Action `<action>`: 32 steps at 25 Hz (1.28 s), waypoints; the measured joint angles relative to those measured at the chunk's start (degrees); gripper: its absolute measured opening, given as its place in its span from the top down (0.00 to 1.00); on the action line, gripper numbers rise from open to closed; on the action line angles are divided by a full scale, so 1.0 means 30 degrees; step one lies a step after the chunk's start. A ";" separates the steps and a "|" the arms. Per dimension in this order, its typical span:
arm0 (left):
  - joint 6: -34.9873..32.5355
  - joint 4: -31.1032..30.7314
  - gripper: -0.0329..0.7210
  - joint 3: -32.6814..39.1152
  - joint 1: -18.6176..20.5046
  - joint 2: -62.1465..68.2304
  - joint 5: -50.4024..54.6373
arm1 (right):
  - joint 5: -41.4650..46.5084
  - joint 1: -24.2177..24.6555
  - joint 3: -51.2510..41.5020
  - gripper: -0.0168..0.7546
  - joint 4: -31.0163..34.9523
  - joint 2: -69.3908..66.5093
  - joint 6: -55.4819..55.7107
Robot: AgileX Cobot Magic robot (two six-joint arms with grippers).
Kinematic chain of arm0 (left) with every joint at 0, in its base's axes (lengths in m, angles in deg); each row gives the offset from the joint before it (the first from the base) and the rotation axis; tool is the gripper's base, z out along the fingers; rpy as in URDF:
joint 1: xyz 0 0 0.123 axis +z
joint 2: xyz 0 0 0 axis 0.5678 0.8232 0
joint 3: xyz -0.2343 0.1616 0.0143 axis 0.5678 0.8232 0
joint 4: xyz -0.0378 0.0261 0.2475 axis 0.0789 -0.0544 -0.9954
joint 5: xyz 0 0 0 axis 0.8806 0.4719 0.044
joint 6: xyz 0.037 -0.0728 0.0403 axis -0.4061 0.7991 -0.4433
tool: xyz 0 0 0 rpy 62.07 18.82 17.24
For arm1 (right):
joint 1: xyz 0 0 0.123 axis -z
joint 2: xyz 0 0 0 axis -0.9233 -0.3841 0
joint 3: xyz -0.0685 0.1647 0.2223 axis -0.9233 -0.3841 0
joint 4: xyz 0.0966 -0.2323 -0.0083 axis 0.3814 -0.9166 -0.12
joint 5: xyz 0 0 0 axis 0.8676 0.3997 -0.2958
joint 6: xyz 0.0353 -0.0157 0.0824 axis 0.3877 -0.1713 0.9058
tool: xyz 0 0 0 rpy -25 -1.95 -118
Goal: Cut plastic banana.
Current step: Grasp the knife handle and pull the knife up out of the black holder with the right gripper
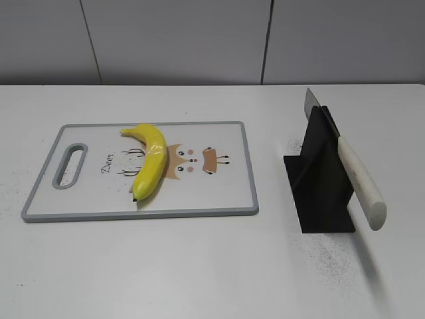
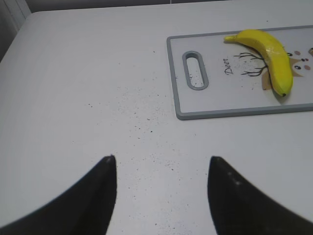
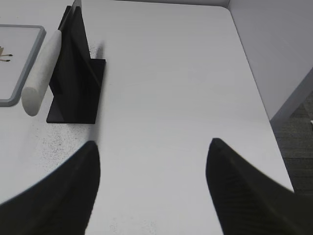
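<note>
The plastic banana (image 1: 150, 162) is glossy yellow with a dark tip and lies on a white cutting board (image 1: 80, 203) with a grey rim and a deer drawing. It also shows in the left wrist view (image 2: 272, 54) on the board (image 2: 205, 100). A knife with a white handle (image 1: 362, 183) rests in a black stand (image 1: 319, 179), also in the right wrist view (image 3: 41, 81). My left gripper (image 2: 161, 164) is open and empty over bare table, left of the board. My right gripper (image 3: 152, 147) is open and empty, right of the stand. Neither gripper shows in the exterior view.
The white table (image 1: 212, 266) has dark specks near the stand and left of the board. The table's right edge (image 3: 254, 83) drops to the floor. A grey wall runs behind the table.
</note>
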 joint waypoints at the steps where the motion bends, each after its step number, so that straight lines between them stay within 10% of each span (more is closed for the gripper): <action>1: 0.0000 0.0000 0.22 0.0000 0.0000 0.0000 0.0000 | 0.0000 0.0000 0.0000 0.31 0.0000 0.0000 0.0000; 32: 0.0000 0.0000 0.22 0.0000 0.0000 0.0000 0.0000 | 0.0000 0.0000 0.0000 0.31 0.0000 0.0000 0.0000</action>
